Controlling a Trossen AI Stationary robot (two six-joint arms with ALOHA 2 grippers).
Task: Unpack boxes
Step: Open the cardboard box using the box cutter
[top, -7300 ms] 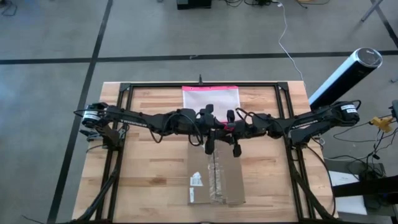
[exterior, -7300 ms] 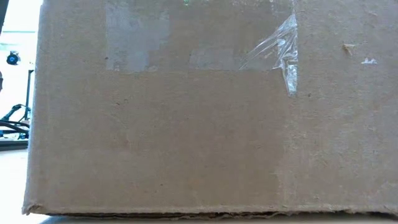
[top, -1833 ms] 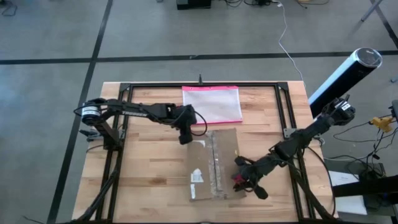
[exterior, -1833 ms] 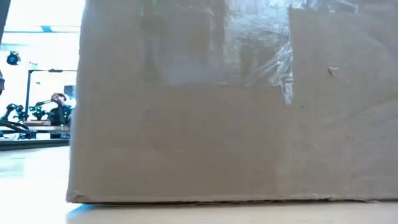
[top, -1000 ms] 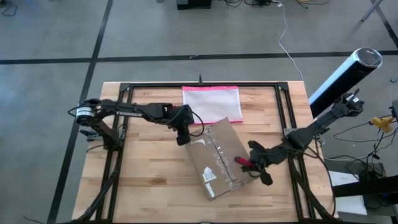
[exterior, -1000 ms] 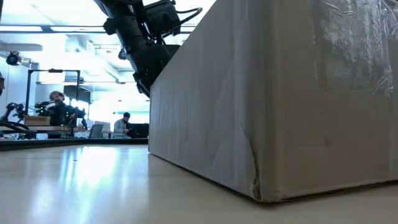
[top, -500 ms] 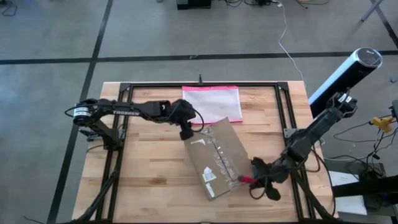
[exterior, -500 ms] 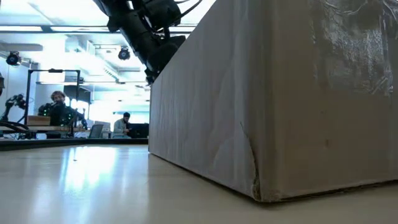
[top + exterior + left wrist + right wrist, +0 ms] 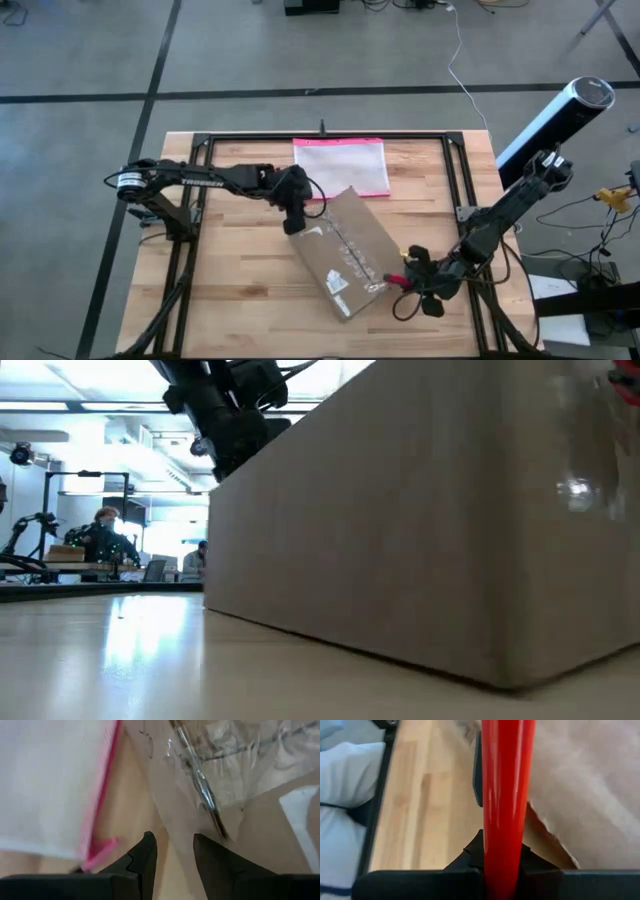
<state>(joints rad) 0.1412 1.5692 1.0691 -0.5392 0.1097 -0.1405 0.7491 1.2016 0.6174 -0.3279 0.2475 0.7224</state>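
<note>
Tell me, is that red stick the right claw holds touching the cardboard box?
Cannot tell. In the high view the red tool in the right gripper ends at the box edge, but no view shows contact or gap.

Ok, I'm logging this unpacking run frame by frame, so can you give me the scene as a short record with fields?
box: brown cardboard box, turned at an angle on the wooden table, clear tape along its top seam, small white label near one end
pouch: pink-edged translucent pouch, flat at the table's far edge, box corner beside it
left gripper: at the box's far-left corner, fingers slightly apart
right gripper: at the box's near-right edge, shut on a red tool
tool tip: at the cardboard edge; contact cannot be told
</note>
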